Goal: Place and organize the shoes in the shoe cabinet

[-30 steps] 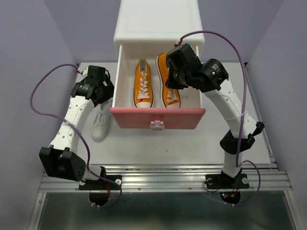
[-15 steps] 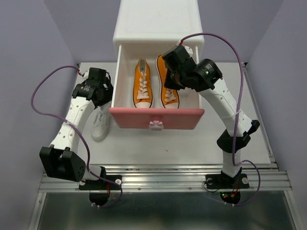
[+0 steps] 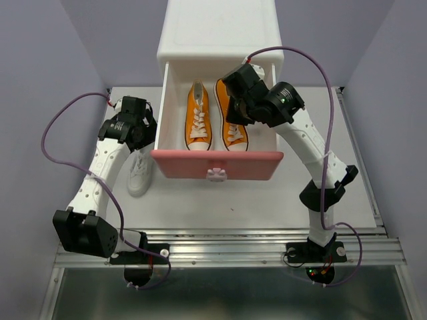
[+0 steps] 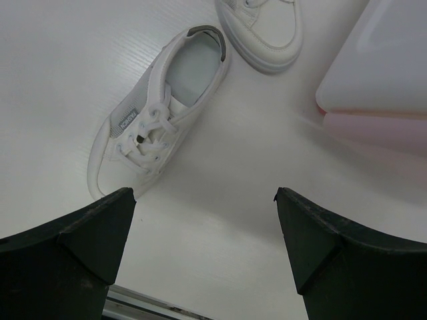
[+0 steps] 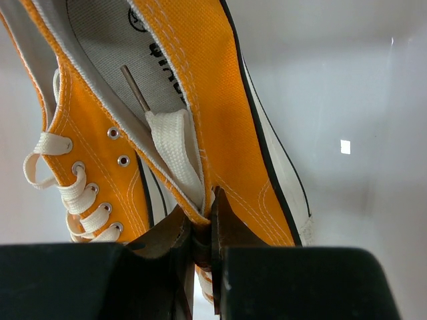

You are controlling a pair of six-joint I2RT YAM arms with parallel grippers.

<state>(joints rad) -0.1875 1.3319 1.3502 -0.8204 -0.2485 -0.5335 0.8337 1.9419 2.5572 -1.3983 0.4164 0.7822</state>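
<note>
One risk: right claw, pinching the orange sneaker by its thin canvas collar, may tip it over in the drawer on release; left claw hangs wide.

A flat white counter with a faint wood grain fills the middle of the top view, and the left wrist view shows that grain close up. Pale lavender walls enclose it on three sides. A ribbed silver metal rail runs along its near edge, with a dull grey-green panel below.
</note>
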